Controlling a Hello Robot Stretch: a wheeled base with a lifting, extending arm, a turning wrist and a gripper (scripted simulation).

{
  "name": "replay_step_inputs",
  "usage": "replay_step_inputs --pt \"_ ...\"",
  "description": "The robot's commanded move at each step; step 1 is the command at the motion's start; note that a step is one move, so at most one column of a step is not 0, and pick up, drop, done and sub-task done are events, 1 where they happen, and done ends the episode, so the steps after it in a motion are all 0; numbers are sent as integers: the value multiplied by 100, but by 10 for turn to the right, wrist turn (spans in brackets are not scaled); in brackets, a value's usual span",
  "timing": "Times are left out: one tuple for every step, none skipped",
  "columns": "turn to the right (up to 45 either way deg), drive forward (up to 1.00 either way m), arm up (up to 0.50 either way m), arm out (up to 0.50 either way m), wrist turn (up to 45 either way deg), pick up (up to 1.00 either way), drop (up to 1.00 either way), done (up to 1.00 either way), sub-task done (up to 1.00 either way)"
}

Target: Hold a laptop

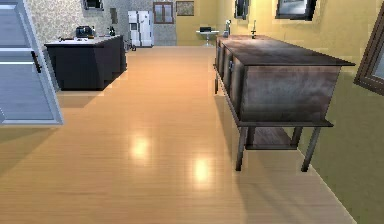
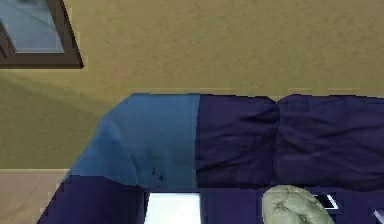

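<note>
In the arm side view, a flat white rectangular thing [image 2: 175, 209] lies on the seat of a dark blue fabric sofa [image 2: 300, 140], at the picture's bottom edge; whether it is the laptop cannot be told. Near it, to the right, lies a round beige cushion [image 2: 292, 205]. Behind the sofa rises a yellow wall [image 2: 230, 45] with a dark-framed window [image 2: 35, 35]. In the forward view, a dark brown wooden table [image 1: 280, 75] stands on the glossy wooden floor [image 1: 150, 140] at right; farther off at left stands a black table [image 1: 85, 62], and beyond it a white fridge [image 1: 140, 28]. The gripper's state cannot be told.
</note>
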Motion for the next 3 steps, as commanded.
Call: replay_step_inputs --pt "0 0 50 0 0 0 0 0 0" --pt "0 0 6 0 0 0 0 0 0" --pt "0 0 0 0 450 0 0 0 0"
